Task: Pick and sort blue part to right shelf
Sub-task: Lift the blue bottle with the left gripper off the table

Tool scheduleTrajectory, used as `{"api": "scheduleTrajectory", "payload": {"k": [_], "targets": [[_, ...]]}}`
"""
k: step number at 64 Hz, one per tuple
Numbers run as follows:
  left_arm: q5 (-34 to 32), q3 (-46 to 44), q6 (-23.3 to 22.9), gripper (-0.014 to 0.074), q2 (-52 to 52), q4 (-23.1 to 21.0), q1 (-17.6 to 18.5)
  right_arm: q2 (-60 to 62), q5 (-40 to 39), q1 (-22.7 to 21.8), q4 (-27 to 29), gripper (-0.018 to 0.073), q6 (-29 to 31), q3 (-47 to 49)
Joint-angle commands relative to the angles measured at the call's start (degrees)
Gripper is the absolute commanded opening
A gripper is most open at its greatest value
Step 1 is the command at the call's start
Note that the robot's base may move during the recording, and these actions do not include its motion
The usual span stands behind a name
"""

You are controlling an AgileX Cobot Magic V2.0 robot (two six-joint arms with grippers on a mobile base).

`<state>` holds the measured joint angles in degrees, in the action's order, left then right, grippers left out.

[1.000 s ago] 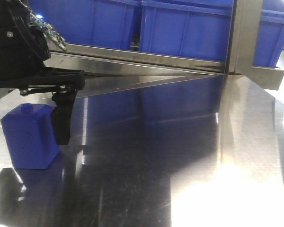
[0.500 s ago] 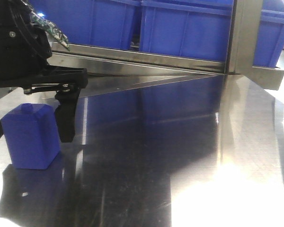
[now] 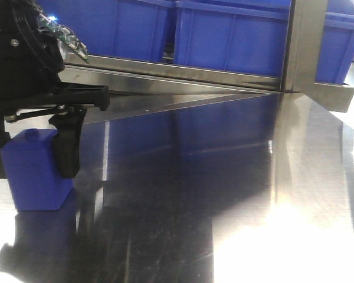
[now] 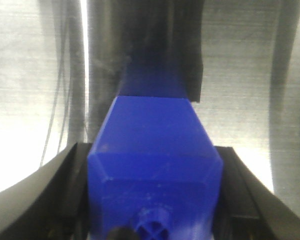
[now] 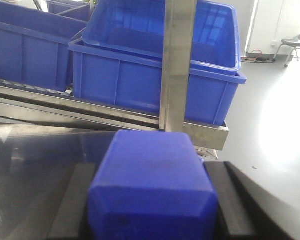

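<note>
My right gripper (image 5: 150,172) is shut on the blue part (image 5: 152,185), a deep-blue block with sloped shoulders; its cap is hidden. It faces the right shelf (image 5: 177,65), a steel rack that carries blue bins (image 5: 140,80). The right gripper does not show in the front view. My left gripper (image 3: 30,173) straddles another blue block (image 3: 35,177) with a small round knob, which stands on the steel table (image 3: 224,194). In the left wrist view that block (image 4: 152,150) fills the space inside the left gripper (image 4: 152,147), and both black fingers (image 4: 72,170) press its sides.
The shelf's steel front rail (image 3: 183,71) and upright post (image 3: 304,41) run along the table's far edge, with blue bins (image 3: 236,35) behind. The shelf corner (image 3: 336,97) juts out at the right. A grey floor and a chair (image 5: 290,47) lie beyond.
The left gripper's fingers have drawn in around the knobbed block: the right finger moved left against it and the left finger came in on its other side. The block stayed put.
</note>
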<state>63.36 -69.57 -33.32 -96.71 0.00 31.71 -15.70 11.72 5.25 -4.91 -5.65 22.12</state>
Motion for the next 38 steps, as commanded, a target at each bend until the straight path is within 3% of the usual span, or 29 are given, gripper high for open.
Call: {"api": "scheduleTrajectory", "payload": {"k": [1, 16, 26, 38], "targets": [[0.3, -1.1, 0.0, 0.0406, 2.1, 0.0, 0.4, -0.4, -5.2, -0.3, -0.6, 0.0403, 0.5, 1.7], [0.3, -1.1, 1.7, 0.0406, 2.4, 0.0, 0.5, -0.4, -5.2, -0.3, -0.6, 0.0403, 0.5, 1.7], [0.3, -1.1, 12.7, 0.0405, 4.6, -2.3, 0.5, -0.4, -5.2, -0.3, -0.6, 0.0403, 0.5, 1.7], [-2.6, -0.6, 32.3, 0.0405, 8.9, -8.9, 0.5, -0.4, -5.2, -0.3, -0.6, 0.0403, 0.5, 1.7]]}}
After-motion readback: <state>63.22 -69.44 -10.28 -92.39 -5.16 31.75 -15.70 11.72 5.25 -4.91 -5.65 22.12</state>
